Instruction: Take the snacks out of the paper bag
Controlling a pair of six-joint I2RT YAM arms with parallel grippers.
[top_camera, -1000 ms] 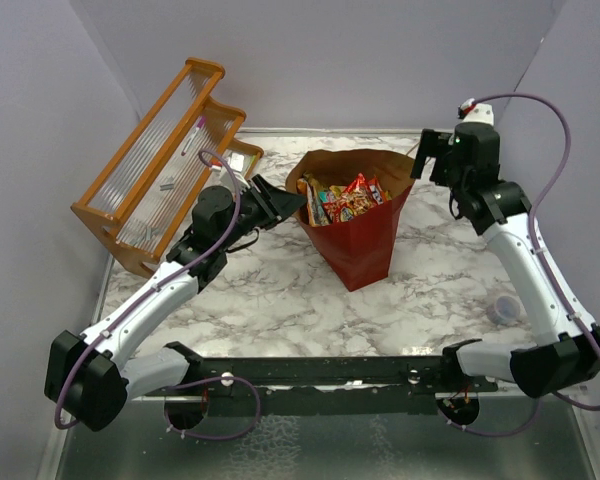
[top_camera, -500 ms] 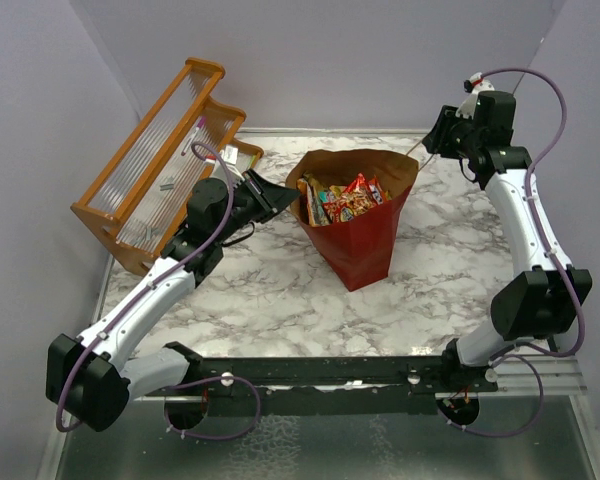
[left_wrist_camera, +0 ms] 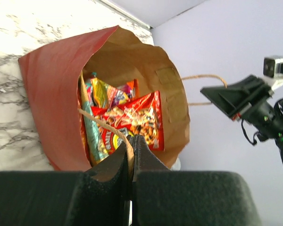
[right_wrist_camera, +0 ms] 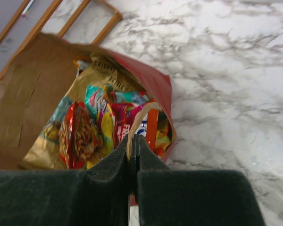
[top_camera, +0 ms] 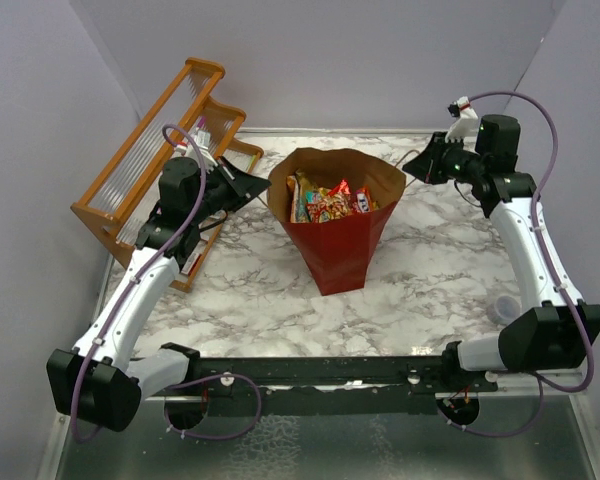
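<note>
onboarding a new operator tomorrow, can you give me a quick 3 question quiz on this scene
1. True or false: all the snacks in view sit inside the paper bag.
2. Multiple choice: the left arm's jaws are shut on A) a twine handle, B) a foil packet, C) nothing.
3. Short answer: in the top view, what stands to the left of the bag?
Key: 1 true; 2 A; 3 the wooden rack.
</note>
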